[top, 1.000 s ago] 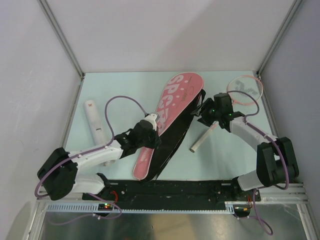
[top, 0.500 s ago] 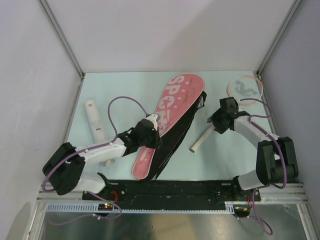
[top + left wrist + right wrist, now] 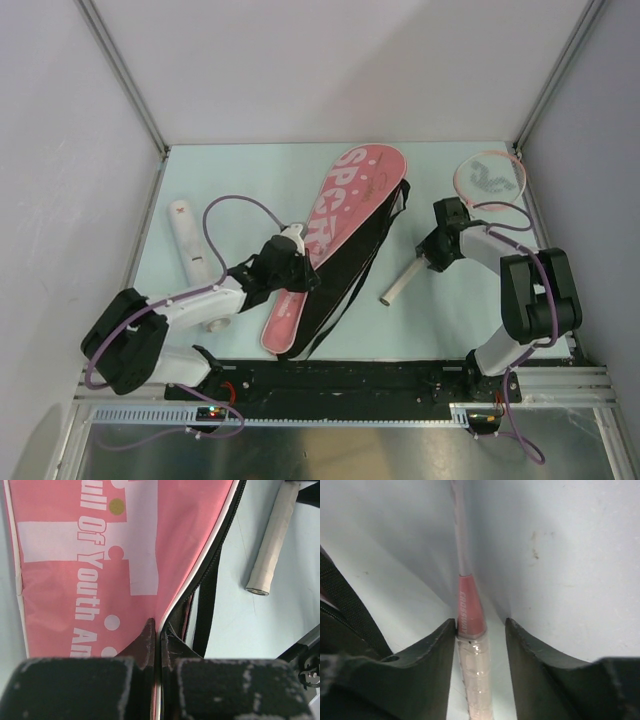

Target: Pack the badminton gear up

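The pink "SPORT" bag [image 3: 345,205] lies slantwise in the middle of the table, its black inside and strap [image 3: 345,285] showing along its right side. My left gripper [image 3: 293,268] is shut on the bag's white-piped edge [image 3: 187,587], pinched between the fingertips of the gripper [image 3: 160,630]. A pink-framed racket lies at the right, head [image 3: 488,178] near the far corner and white handle [image 3: 400,280] pointing toward the bag. My right gripper [image 3: 437,250] straddles that handle [image 3: 472,645] where it meets the pink cone; the left finger touches it and a gap remains on the right. The handle's butt end [image 3: 272,535] shows in the left wrist view.
A long white tube [image 3: 188,240] lies at the left, partly under the left arm. Enclosure walls and metal posts stand close at the left, right and back. The racket head sits near the right wall. A black rail [image 3: 340,378] runs along the near edge.
My right gripper has moved away from the bag's top edge and come down over the racket handle, its jaws a little narrower. The left gripper has kept its grip, and the bag has shifted slightly.
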`<state>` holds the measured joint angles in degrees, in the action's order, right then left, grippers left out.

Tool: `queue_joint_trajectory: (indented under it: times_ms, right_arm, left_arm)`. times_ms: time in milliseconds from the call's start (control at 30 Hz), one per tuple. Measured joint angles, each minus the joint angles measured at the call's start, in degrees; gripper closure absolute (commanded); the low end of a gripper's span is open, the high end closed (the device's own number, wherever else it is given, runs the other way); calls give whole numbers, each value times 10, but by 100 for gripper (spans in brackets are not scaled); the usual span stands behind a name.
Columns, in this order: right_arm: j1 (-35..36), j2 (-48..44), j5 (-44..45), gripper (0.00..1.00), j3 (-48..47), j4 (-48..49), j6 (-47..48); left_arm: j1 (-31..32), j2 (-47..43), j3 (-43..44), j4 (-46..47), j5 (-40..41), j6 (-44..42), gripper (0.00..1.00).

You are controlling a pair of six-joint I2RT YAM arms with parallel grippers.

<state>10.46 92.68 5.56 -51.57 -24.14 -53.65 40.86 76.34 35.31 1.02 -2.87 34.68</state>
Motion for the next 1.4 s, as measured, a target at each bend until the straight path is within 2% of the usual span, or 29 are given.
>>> queue_joint_trajectory:
  times_ms: [200, 333, 500, 700, 800, 967, 1233, 1400]
  right_arm:
    - [41, 3, -2, 85, -3, -13, 36]
    - [89, -12, -1, 88, 6, -33, 47]
    - [165, -57, 12, 80, 29, -79, 26]
    - [254, -104, 24, 63, 60, -114, -27]
    - [265, -119, 30, 53, 70, -124, -38]
    - [227, -147, 33, 45, 72, -122, 1]
    - [94, -170, 4, 46, 72, -69, 83]
    - [56, -131, -5, 47, 50, -20, 119]
  left_arm:
    - [-7, -14, -10, 7, 12, 20, 100]
    - [-18, -16, -15, 11, 17, 25, 100]
    - [-24, -16, -16, 12, 21, 28, 100]
    - [-25, -19, -18, 15, 20, 28, 100]
    - [-25, -25, -20, 15, 21, 28, 100]
    - [-28, -44, -27, 17, 22, 28, 100]
    - [-29, -51, -27, 18, 12, 29, 100]
    - [-29, -50, -28, 21, 3, 29, 100]
